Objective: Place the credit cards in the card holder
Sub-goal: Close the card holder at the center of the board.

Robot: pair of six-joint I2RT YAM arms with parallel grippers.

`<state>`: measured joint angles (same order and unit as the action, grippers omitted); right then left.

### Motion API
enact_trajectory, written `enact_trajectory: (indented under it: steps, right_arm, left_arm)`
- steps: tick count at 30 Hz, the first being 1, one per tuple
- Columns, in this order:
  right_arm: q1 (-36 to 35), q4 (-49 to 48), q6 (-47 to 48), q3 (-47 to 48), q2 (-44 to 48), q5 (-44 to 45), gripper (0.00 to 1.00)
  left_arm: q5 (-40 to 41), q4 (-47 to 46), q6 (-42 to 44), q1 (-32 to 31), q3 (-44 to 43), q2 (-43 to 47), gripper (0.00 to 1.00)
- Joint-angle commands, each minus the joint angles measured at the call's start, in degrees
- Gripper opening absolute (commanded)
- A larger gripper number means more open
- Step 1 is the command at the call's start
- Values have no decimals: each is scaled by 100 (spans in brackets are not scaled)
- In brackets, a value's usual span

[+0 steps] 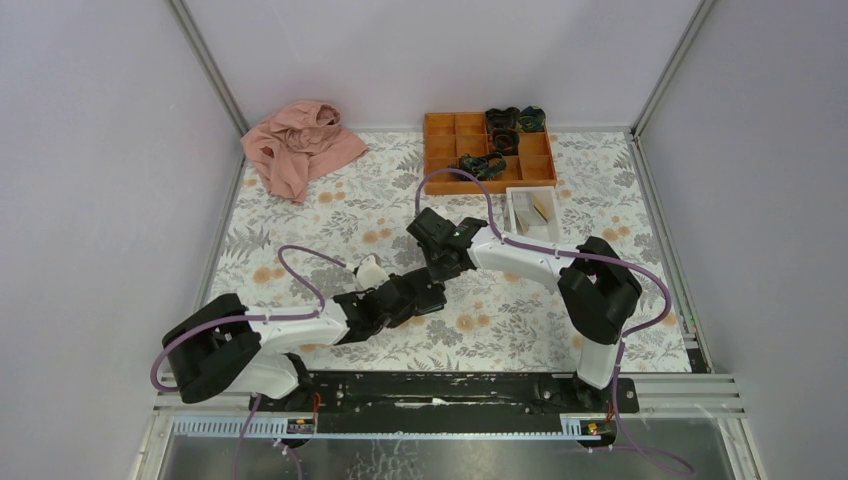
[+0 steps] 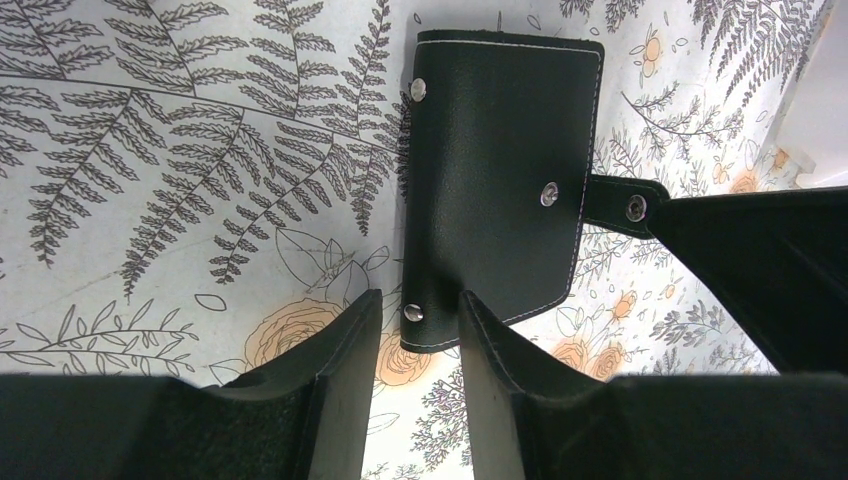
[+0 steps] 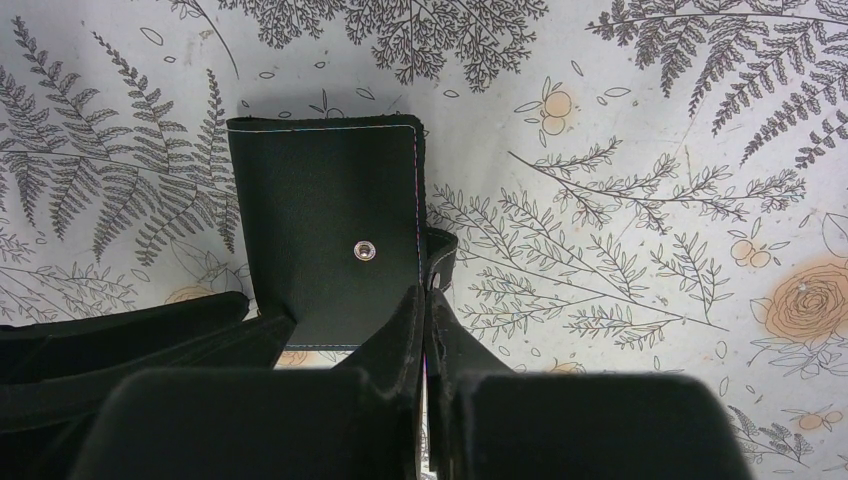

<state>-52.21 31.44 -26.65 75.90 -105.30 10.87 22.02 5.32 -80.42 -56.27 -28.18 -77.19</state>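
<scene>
The card holder (image 2: 500, 170) is a closed black folder lying flat on the floral cloth, snaps showing; it also shows in the right wrist view (image 3: 330, 230). My left gripper (image 2: 418, 320) is open, its fingers either side of the holder's near corner. My right gripper (image 3: 425, 295) is shut on the holder's snap strap (image 2: 625, 205) at its side edge. In the top view both grippers, left (image 1: 425, 290) and right (image 1: 440, 265), meet at mid-table and partly hide the holder. A tan credit card (image 1: 545, 207) lies in the small white tray (image 1: 520, 190) behind the right arm.
An orange compartment tray (image 1: 440, 150) with dark coiled items stands at the back centre. A pink cloth (image 1: 300, 145) lies bunched at the back left. Metal frame rails and walls bound the table on both sides.
</scene>
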Motion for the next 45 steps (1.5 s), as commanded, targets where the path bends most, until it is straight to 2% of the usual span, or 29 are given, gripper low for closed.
enact_trajectory:
  steps: [1,18,45]
  right_arm:
    - [-54,43,48,191,-71,-102,0]
    - [-264,7,82,655,-406,-264,0]
    - [-370,-91,30,790,-650,-222,0]
  left_arm:
    - [-44,188,44,-51,311,-78,42]
    - [-57,136,145,-51,339,-138,42]
    - [-48,152,323,-33,328,-156,42]
